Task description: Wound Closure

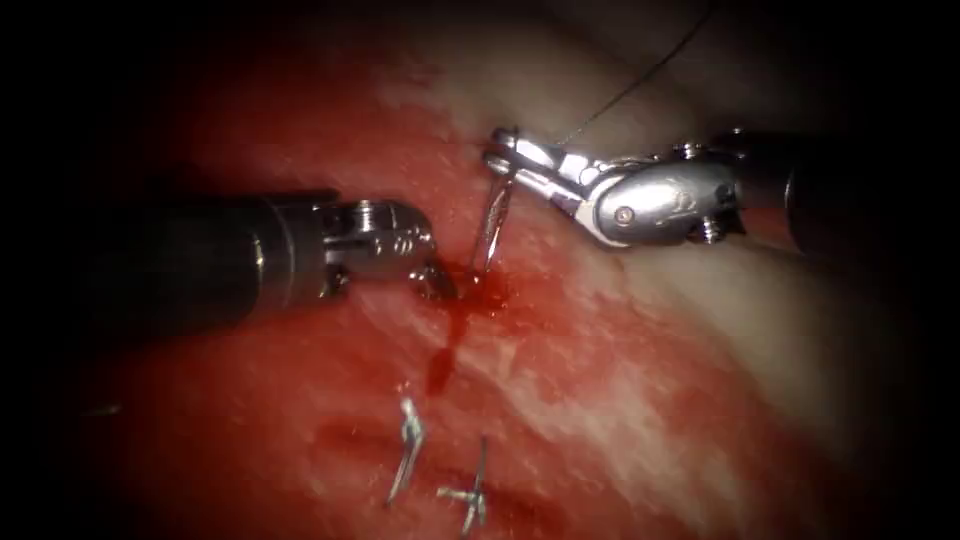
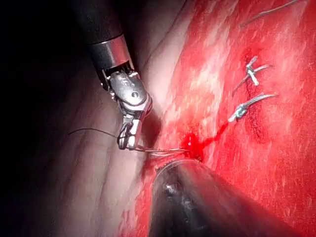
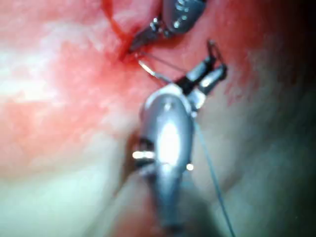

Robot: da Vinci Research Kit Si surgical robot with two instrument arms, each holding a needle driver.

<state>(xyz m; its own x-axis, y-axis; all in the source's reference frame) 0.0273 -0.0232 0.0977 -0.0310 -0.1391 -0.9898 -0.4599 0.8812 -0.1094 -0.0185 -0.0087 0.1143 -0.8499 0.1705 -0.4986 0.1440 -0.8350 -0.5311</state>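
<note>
My right tool [image 1: 500, 150] comes in from the right, its jaws shut on the curved needle [image 1: 495, 220] near its tail end. The needle hangs down from the jaws and its tip is in the tissue [image 1: 620, 400] at a small pool of red fluid [image 1: 470, 295]. Thread [image 1: 640, 82] runs from the jaws up and to the right. My left tool [image 1: 440, 287] lies to the left of the needle, jaws shut on nothing, tips pressed on the tissue beside the entry point. The left wrist view has the right tool [image 2: 126, 143] holding the needle [image 2: 163, 150] level.
Two finished stitches [image 1: 408, 445] [image 1: 475, 490] with short cut ends cross the cut nearer the camera. Red fluid trickles [image 1: 438, 365] down from the pool toward them. Pale fatty tissue [image 1: 700, 300] lies under the right tool's wrist.
</note>
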